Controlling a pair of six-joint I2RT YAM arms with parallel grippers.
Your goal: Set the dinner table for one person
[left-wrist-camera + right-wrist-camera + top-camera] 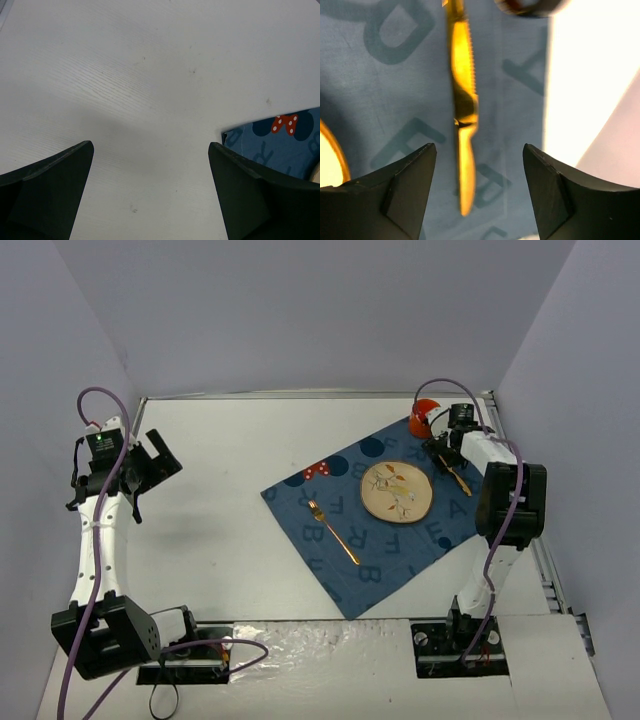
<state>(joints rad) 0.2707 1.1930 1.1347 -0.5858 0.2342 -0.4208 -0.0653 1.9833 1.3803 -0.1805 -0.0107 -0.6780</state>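
Top view: the white table [230,460], edged in thin metal, is lying beneath both hands and carrying everything. The left hand [150,465] is hovering over bare surface, well apart from the blue cloth [400,555]. The right hand [445,447] is hanging over the cloth's far corner, with a red cup [424,416] just beyond it, a gold knife [459,480] under it and a patterned plate [397,491] beside it. A gold fork [333,532] is lying across the plate from that hand. Scattered capitals are showing on the cloth, "B" and "A" among them. Plain pale walls are closing in three sides.

Left wrist view: the fingers [50,192] are standing wide apart, holding nothing. Only here is the table's faint wood grain showing, along with a red polka-dot bow [285,123] printed at the cloth's corner.

Right wrist view: the fingers [400,190] are spread wide, gripping nothing. The knife [462,110] is lying on the cloth between them, and its serrated edge is visible only here.
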